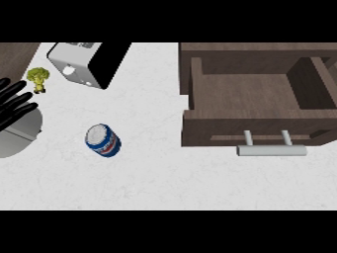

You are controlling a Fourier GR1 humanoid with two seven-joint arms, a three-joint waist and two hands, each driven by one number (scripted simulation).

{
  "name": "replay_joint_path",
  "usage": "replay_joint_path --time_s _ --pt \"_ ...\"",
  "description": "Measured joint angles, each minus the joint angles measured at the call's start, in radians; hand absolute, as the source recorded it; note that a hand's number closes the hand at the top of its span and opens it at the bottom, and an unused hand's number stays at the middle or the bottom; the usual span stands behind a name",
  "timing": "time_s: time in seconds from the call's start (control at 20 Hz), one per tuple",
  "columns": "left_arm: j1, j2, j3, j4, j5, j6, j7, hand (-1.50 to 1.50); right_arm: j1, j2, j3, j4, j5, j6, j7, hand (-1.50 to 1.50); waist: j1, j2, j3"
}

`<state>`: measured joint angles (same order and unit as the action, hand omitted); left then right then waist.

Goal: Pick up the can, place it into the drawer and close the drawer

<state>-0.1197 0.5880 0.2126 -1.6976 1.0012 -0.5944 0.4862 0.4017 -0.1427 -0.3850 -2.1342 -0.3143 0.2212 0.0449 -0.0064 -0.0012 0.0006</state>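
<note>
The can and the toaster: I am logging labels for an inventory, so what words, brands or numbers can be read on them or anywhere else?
None can be read.
can: blue, red and white band pattern, no legible lettering.
toaster: no text visible.
drawer: no markings.
</note>
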Motion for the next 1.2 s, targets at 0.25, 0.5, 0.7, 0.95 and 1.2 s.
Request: replay_joint_path --time_s 0.25,0.5,0.7,0.95,1.2 --pt "-0.053 -0.066 -0.043 0.043 -0.053 0.033 0.017 -1.5 0.027 0.002 -0.049 -0.012 -0.036 0.051 0.005 -1.5 -0.003 0.0 -0.001" --pt "-0.078 -0.13 -0.078 0.062 -0.13 0.062 0.018 -1.5 0.048 0.021 -0.088 -0.015 -0.055 0.099 -0.01 -1.5 -0.003 0.001 0.0" --pt "-0.09 -0.184 -0.098 0.115 -0.229 0.045 -0.027 -1.5 0.0 0.001 -0.117 0.028 -0.061 0.11 0.009 -1.5 -0.001 0.001 -0.001" --pt "-0.095 -0.237 -0.114 0.204 -0.359 0.004 -0.111 -1.5 0.019 0.021 -0.145 -0.006 -0.086 0.135 0.038 -1.5 -0.002 0.001 -0.001" --pt "-0.091 -0.278 -0.116 0.262 -0.467 -0.01 -0.192 -1.5 0.011 0.024 -0.184 -0.018 -0.107 0.155 0.067 -1.5 -0.001 0.001 -0.001"
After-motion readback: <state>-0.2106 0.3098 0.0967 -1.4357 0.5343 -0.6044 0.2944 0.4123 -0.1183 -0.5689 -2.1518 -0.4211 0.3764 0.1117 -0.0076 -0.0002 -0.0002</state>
